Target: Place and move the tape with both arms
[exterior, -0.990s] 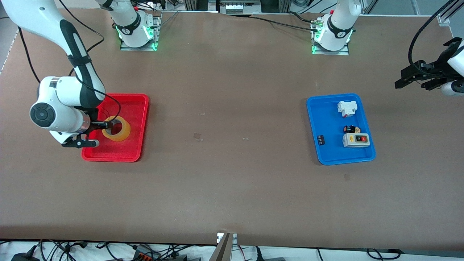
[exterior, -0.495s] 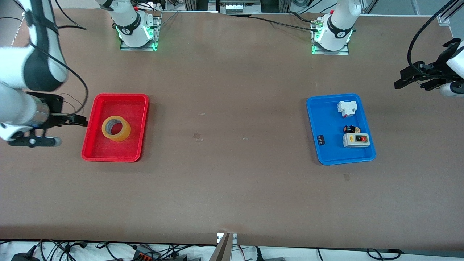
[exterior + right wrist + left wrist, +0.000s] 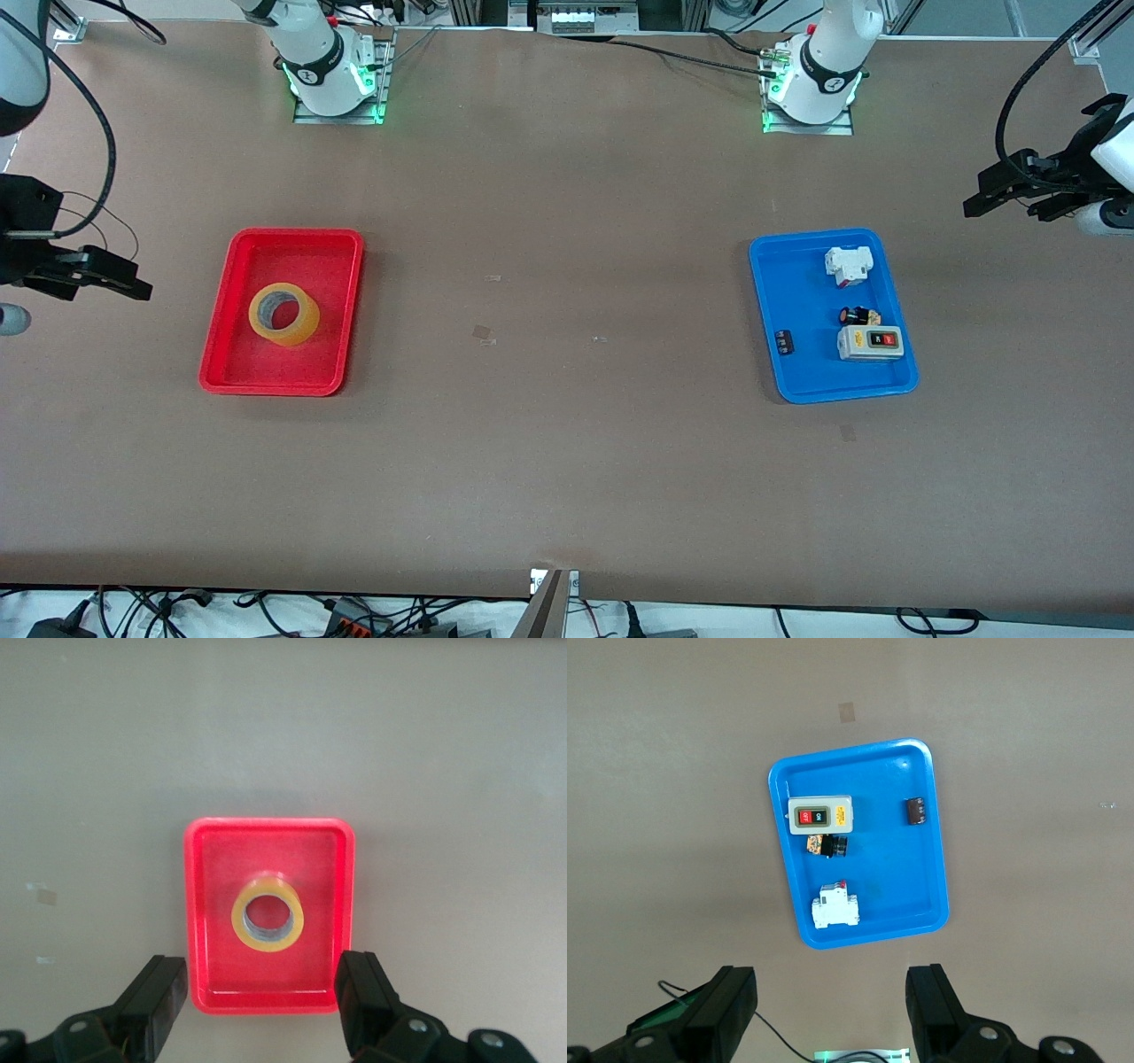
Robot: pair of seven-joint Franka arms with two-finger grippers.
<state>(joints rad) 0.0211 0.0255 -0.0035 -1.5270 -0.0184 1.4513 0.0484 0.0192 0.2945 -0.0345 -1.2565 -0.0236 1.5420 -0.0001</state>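
Note:
The tape [image 3: 283, 315], a yellowish ring, lies flat in the red tray [image 3: 341, 266] toward the right arm's end of the table. My right gripper [image 3: 115, 276] is open and empty, raised over the bare table beside the red tray, apart from the tape. Its wrist view looks down on the tape [image 3: 267, 921] in the red tray [image 3: 199, 904] between its open fingers [image 3: 159, 992]. My left gripper [image 3: 1005, 202] waits open and empty, high over the table's edge at the left arm's end; its wrist view shows its spread fingers [image 3: 722, 1001].
A blue tray [image 3: 771, 292] toward the left arm's end holds a white-grey switch box [image 3: 870, 342], a white breaker [image 3: 848, 266] and small black parts [image 3: 785, 342]. It also shows in the left wrist view [image 3: 935, 859]. Small tape scraps [image 3: 482, 333] lie mid-table.
My right gripper was down at the tape in the red tray. It has let go, lifted and drawn away toward the right arm's end. The tape stays in the tray. The left arm has not moved.

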